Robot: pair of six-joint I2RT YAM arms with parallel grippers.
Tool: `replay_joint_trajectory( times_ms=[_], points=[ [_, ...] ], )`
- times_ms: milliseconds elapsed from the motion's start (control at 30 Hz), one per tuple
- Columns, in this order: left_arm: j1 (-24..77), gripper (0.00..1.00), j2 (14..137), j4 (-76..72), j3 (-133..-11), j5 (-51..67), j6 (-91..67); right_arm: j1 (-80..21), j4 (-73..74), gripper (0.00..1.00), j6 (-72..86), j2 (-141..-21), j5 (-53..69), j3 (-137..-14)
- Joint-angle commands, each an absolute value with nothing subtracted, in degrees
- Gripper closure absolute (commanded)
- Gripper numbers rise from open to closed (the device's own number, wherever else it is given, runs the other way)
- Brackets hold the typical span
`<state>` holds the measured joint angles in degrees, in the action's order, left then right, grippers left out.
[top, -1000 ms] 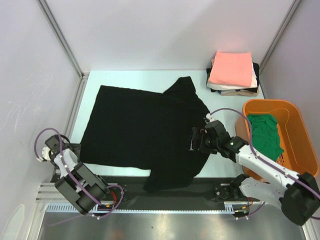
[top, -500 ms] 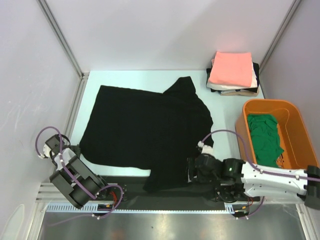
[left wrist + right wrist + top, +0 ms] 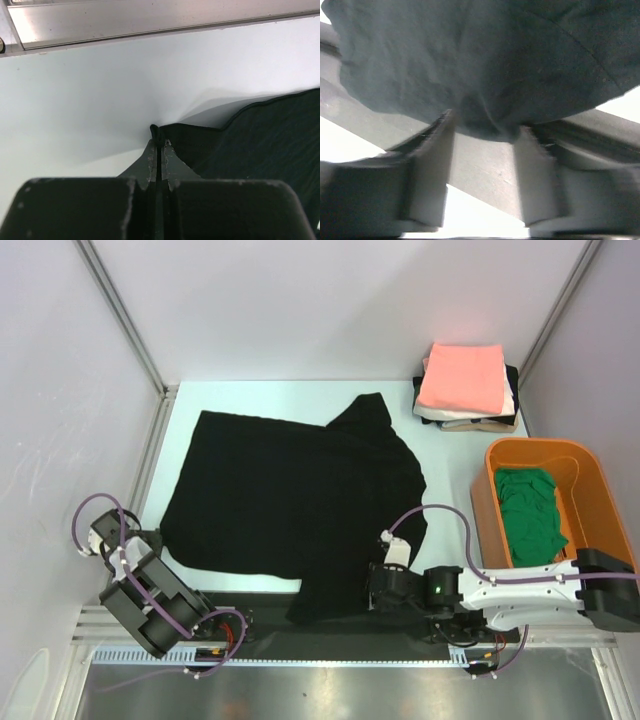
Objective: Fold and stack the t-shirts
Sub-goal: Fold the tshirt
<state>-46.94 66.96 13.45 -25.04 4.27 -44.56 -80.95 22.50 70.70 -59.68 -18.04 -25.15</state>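
Since the earlier frames, we record that the right gripper has drawn back from the right side of the black t-shirt to that shirt's near right hem, at the front edge of the table. The left gripper has held its position. In the right wrist view, the right gripper has its fingers standing apart, and a lobe of the black t-shirt sags between their tips. In the left wrist view, the left gripper has its fingers pressed together, clamped on a corner of the hem of the black t-shirt. The rest of the cloth spreads beyond and to the right of this gripper. Far beyond the right gripper, to its right, a salmon-pink t-shirt tops a folded stack. Nearer, also to its right, a green t-shirt lies inside an orange tub.
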Motion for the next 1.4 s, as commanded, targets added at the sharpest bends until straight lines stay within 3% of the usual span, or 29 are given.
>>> replay_joint_trajectory(
  times_ms=[0, 100, 167, 300, 767, 1367],
  points=[
    [-46.8, 1.00, 65.5, 13.8, -24.4, 4.9, -43.6, -81.4, 18.9, 0.63, 71.1, -58.0, -23.8, -25.0],
    [-46.8, 1.00, 64.3, 14.8, -24.8, 5.5, -43.1, -81.6, 20.0, 0.91, 70.7, -55.7, -24.0, -25.2],
    [-46.8, 1.00, 62.8, 15.4, -25.1, 5.5, -42.7, -81.8, 22.4, 1.00, 71.6, -53.8, -25.3, -26.5],
    [-46.8, 1.00, 59.5, 18.1, -26.6, 6.2, -41.8, -78.8, 28.2, 1.00, 67.7, -52.6, -25.3, -31.4],
    [-42.6, 1.00, 62.4, 22.8, -36.9, 7.2, -36.8, -44.9, 27.1, 1.00, 44.2, -57.7, -10.9, -44.6],
    [-26.0, 1.00, 78.2, 28.2, -58.5, -2.9, -35.3, -26.2, 24.7, 1.00, 33.5, -70.1, -1.1, -55.5]
  ],
)
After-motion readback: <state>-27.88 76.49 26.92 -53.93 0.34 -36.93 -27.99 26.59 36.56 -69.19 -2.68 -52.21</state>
